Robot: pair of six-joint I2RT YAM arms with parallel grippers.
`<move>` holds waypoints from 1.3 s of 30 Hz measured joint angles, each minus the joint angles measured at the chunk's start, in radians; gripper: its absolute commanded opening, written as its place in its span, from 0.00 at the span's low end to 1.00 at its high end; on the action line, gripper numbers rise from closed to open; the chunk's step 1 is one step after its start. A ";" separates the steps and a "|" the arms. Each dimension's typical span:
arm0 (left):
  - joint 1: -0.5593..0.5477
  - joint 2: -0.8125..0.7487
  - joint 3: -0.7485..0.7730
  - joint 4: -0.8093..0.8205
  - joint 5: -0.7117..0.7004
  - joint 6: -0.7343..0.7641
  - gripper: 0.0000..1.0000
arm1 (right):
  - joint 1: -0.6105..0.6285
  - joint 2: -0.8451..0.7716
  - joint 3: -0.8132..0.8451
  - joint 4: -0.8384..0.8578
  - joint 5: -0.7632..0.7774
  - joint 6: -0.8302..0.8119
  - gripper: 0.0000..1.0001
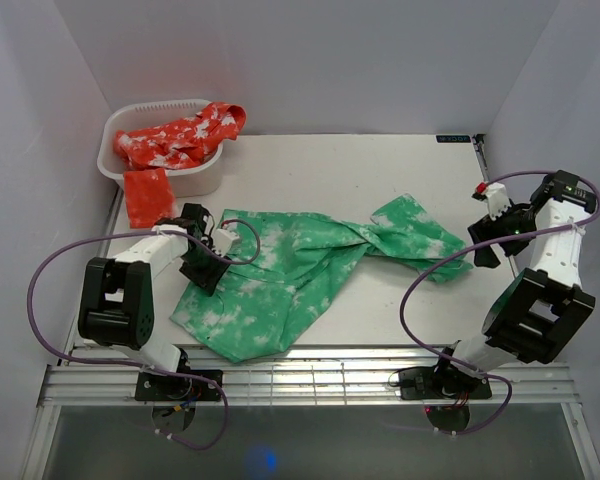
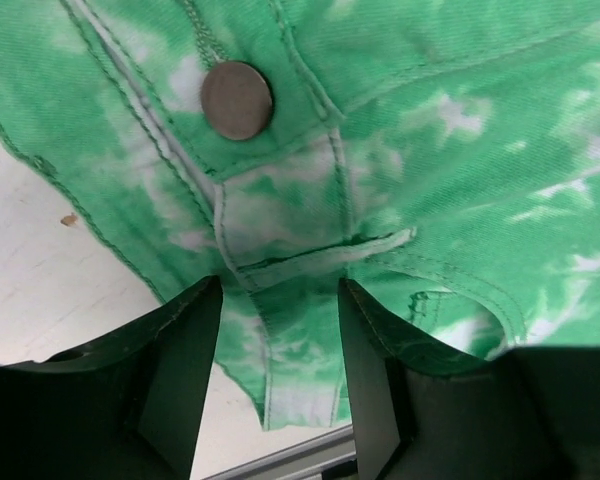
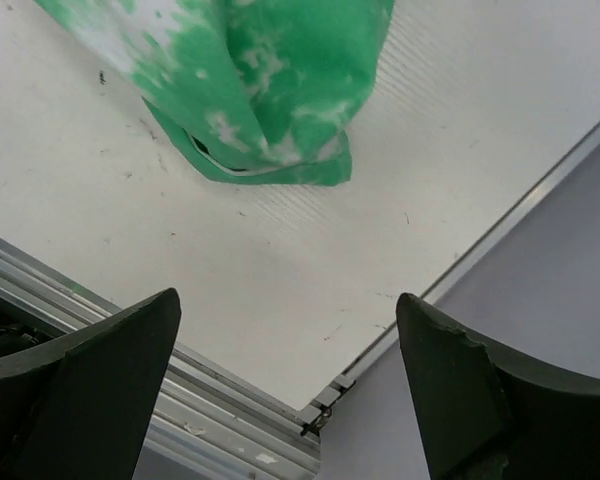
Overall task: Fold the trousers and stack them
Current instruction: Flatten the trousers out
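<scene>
The green, white-blotched trousers lie spread across the table, waist at the left and legs twisting off to the right. My left gripper is at the waist's left edge. In the left wrist view its jaws stand partly apart, with the waistband lying uncompressed between them just below the metal button. My right gripper hovers wide open just right of the leg end. In the right wrist view only bare table shows between its fingers, and the leg hem lies ahead.
A white basket at the back left holds red, white-blotched clothing, and a red piece hangs outside it. A metal rail runs along the table's front edge. The enclosure wall stands close to the right gripper.
</scene>
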 measured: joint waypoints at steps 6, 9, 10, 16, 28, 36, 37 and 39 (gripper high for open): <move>-0.001 0.004 0.075 -0.074 0.026 -0.005 0.65 | 0.000 -0.071 -0.111 0.044 -0.152 -0.091 0.94; -0.001 0.016 0.106 -0.079 0.045 -0.014 0.65 | 0.009 -0.117 -0.196 0.112 -0.193 -0.116 0.96; -0.001 0.023 0.110 -0.079 0.049 -0.016 0.65 | 0.016 -0.117 -0.209 0.129 -0.200 -0.137 0.96; -0.001 0.050 0.130 -0.091 0.053 -0.035 0.63 | 0.055 -0.020 -0.216 0.218 -0.212 -0.238 0.72; 0.002 0.049 0.145 -0.079 0.056 -0.058 0.53 | 0.000 -0.076 -0.056 0.173 -0.215 -0.278 0.08; 0.013 0.048 0.127 -0.050 0.069 -0.058 0.54 | -0.045 -0.212 -0.009 0.137 -0.210 -0.324 0.91; 0.013 0.048 0.127 -0.047 0.071 -0.058 0.54 | -0.042 -0.220 -0.053 0.155 -0.210 -0.335 0.96; 0.013 0.048 0.127 -0.043 0.076 -0.058 0.54 | -0.031 -0.212 -0.138 0.186 -0.209 -0.359 0.97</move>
